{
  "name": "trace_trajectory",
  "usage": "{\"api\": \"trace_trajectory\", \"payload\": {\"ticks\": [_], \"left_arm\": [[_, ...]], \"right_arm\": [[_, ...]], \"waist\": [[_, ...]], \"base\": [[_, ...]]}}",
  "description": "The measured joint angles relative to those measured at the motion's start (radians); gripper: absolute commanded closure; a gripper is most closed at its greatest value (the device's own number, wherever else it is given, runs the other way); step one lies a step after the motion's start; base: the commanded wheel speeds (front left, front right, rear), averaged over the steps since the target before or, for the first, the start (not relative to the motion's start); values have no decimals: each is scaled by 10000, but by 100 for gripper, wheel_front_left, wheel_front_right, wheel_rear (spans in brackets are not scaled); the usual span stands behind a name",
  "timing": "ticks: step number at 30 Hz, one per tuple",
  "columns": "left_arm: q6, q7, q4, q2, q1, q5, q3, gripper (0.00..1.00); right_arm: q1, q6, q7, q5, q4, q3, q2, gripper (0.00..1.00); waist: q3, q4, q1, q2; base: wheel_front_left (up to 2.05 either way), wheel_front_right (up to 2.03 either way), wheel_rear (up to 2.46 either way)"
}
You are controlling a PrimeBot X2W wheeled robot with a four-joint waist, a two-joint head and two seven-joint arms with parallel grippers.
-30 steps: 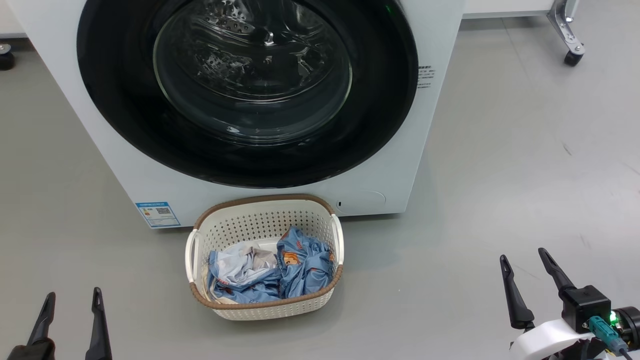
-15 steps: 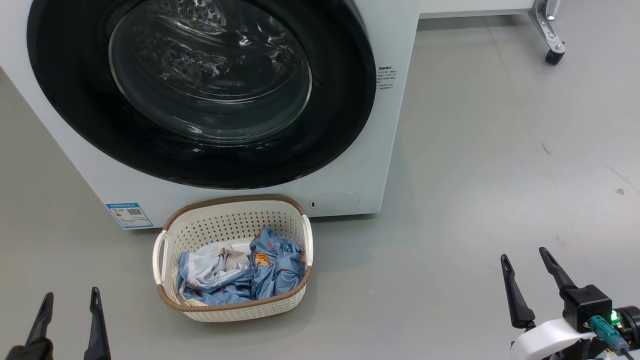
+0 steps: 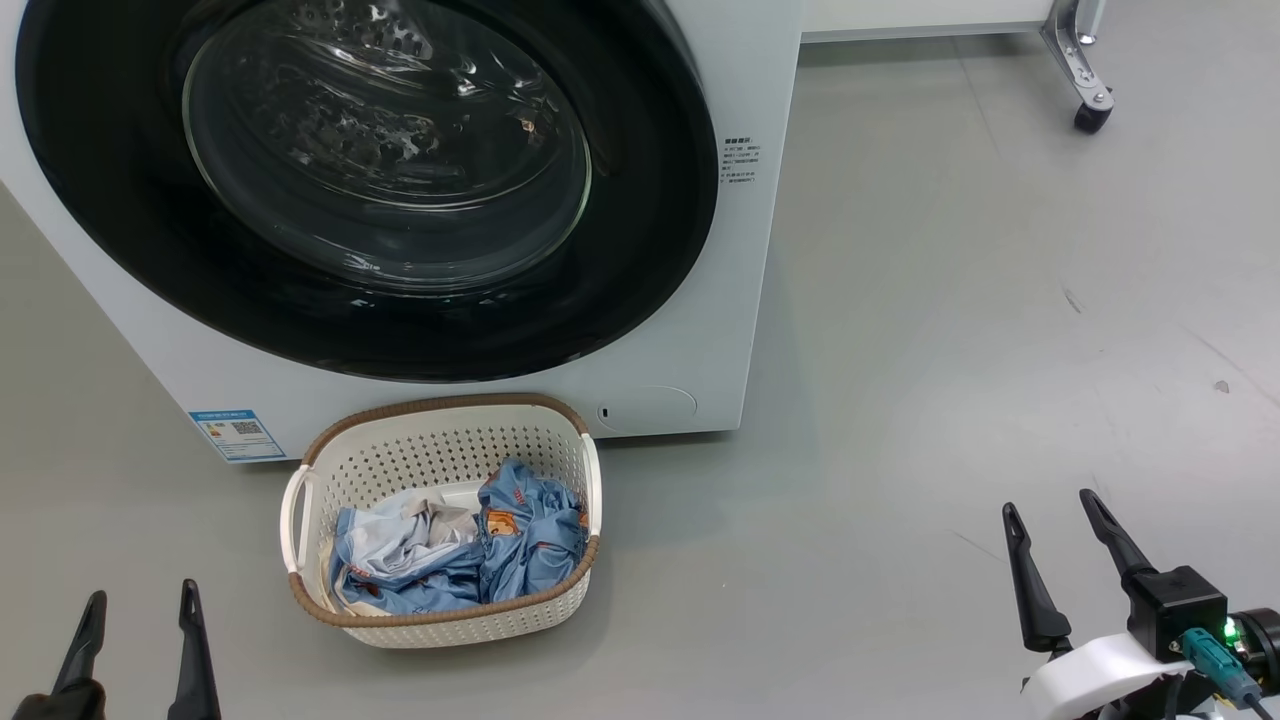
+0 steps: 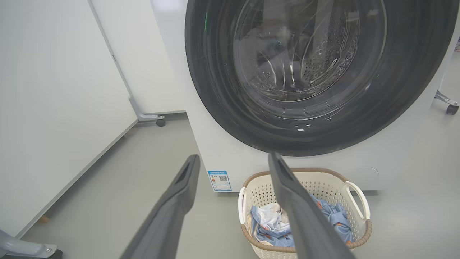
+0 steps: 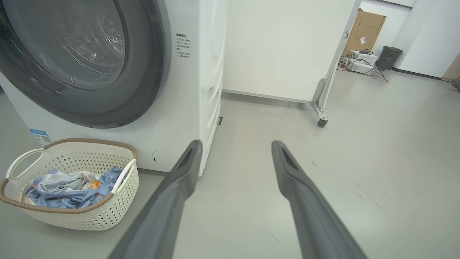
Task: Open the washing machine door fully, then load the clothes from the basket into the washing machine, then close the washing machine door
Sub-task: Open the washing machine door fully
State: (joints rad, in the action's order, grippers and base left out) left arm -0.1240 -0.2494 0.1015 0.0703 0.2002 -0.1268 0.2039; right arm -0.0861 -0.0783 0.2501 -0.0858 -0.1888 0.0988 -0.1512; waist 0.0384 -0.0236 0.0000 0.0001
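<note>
The white washing machine [image 3: 690, 330] stands ahead with its round black-rimmed door [image 3: 640, 230] shut flat against the front. On the floor just before it sits the cream basket [image 3: 440, 625], holding crumpled light blue clothes [image 3: 500, 550] with orange prints and some white cloth. My left gripper [image 3: 140, 592] is open at the lower left, left of and nearer than the basket. My right gripper [image 3: 1048, 500] is open at the lower right, well away from basket and door. In the left wrist view the door [image 4: 215, 90], basket [image 4: 312, 176] and clothes [image 4: 266, 223] lie beyond my open gripper [image 4: 233, 156].
A white panel on a castor frame [image 3: 1085, 105] stands behind the machine to the right. Another white panel [image 4: 54, 108] with a castor foot stands to its left. A cardboard box and equipment [image 5: 363, 46] sit far off at the back right.
The whole head picture has shifted: machine and basket now sit further left in it, so the camera turned right. Both grippers keep their places and stay open.
</note>
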Motion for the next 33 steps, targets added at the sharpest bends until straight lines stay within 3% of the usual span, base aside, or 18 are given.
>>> {"api": "trace_trajectory", "payload": {"ticks": [6,7,8,15,18,23,24,29,33], "left_arm": [[0,0,84,-21,-1,0,21,0],[0,0,90,-21,-1,0,29,0],[0,0,100,-25,-1,0,38,0],[-2,0,130,-67,-1,-2,105,0],[-2,0,132,-96,0,-6,132,0],[-2,0,127,-125,2,-117,142,0],[-2,0,127,-125,2,-117,142,0],[-2,0,111,-140,1,-123,-100,0],[-2,0,82,-148,2,-165,-107,0]], "right_arm": [[9,-29,0,0,63,-96,35,0],[9,-35,0,-2,65,-92,35,29],[9,-90,0,-4,65,-75,35,100],[9,-178,0,-69,180,15,155,100],[9,-257,25,-625,265,-236,500,100],[-7,-347,25,-3335,127,-1363,1438,100],[-7,-347,25,-3335,127,-1363,1438,100],[0,-362,27,-6489,-163,-2610,1396,100],[231,-439,27,-9145,-1058,-2650,1212,100]], "waist": [[-32,6,0,0],[-39,7,0,0],[-48,8,0,0],[-102,9,0,0],[-113,2,0,0],[-123,-16,0,0],[-123,-16,0,0],[-78,53,0,0],[-8,231,0,0]], "base": [[1,1,-3],[0,0,0],[0,0,0],[0,0,0],[0,0,0],[0,0,0],[0,0,0],[0,0,0],[0,0,0]]}}
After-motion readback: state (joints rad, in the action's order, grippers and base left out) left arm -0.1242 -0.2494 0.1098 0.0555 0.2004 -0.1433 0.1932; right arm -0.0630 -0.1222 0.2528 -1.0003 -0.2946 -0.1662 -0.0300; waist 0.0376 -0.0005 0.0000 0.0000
